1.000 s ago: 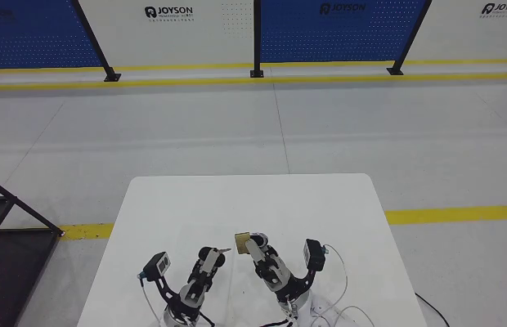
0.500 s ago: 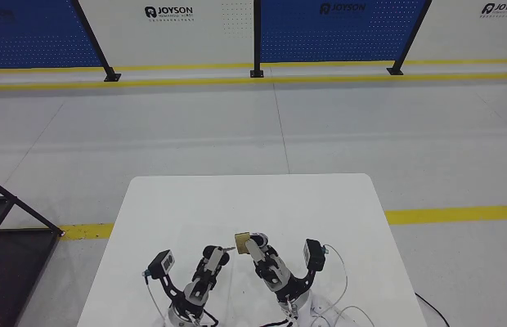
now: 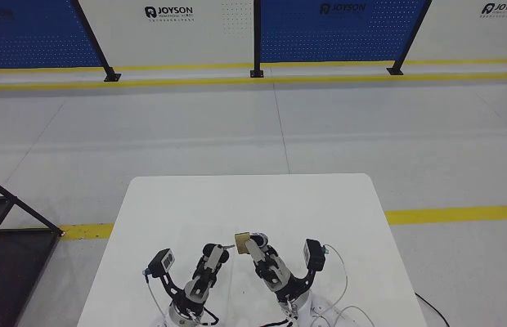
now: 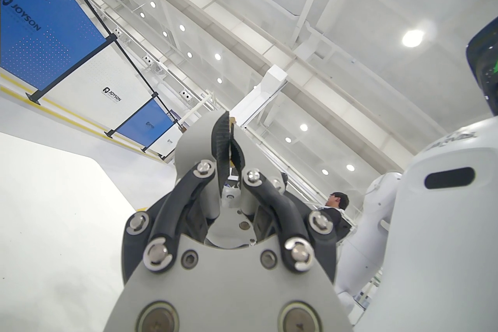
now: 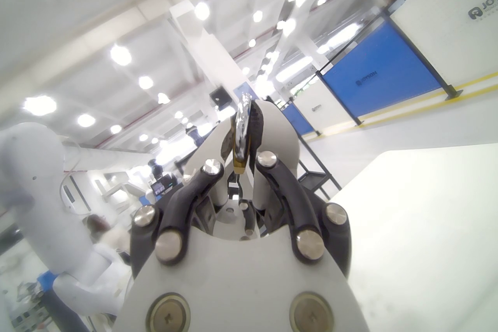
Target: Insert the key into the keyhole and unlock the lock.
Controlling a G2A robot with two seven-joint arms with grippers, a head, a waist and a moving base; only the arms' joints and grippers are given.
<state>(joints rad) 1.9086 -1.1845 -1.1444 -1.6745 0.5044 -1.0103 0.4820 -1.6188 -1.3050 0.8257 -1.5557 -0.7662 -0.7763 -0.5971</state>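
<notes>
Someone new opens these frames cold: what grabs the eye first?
The brass padlock stands out first, clamped in the right gripper over the near part of the white table. Just beside it, the left gripper pinches a thin key pointed toward the padlock; whether the tip is in the keyhole cannot be told.
</notes>
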